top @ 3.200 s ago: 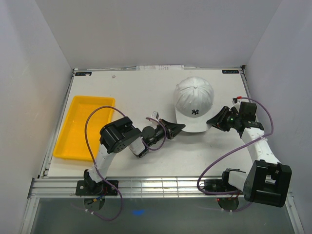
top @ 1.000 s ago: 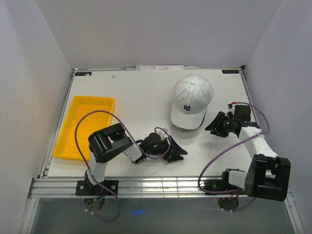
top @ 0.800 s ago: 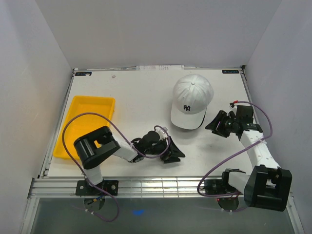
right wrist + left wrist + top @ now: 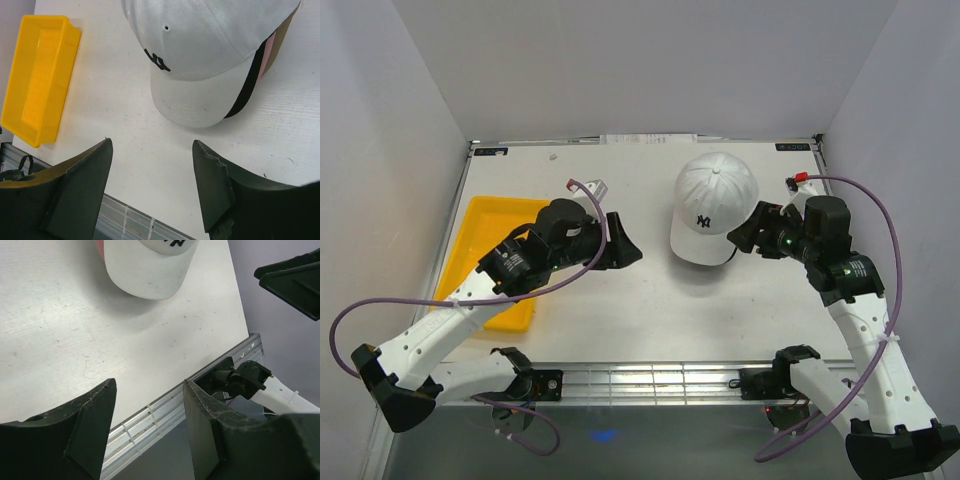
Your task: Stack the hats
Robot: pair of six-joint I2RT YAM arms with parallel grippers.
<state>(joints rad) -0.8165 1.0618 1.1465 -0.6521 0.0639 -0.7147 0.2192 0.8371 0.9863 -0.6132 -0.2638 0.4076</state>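
The hats lie as one pile at the back right of the table, with a white cap with a dark logo on top, its brim toward the front. In the right wrist view, black, pink and tan edges show under the white cap. My right gripper hovers just right of the brim, open and holding nothing. My left gripper hangs left of the pile, open and holding nothing. The white brim shows at the top of the left wrist view.
A shallow yellow tray sits at the left edge of the table, partly under my left arm, and also shows in the right wrist view. White walls stand on three sides. The metal rail runs along the front edge.
Both arms have lifted off the table. The left gripper swung from the front centre up and left toward the tray. The right gripper opened wider beside the brim. The pile stayed put.
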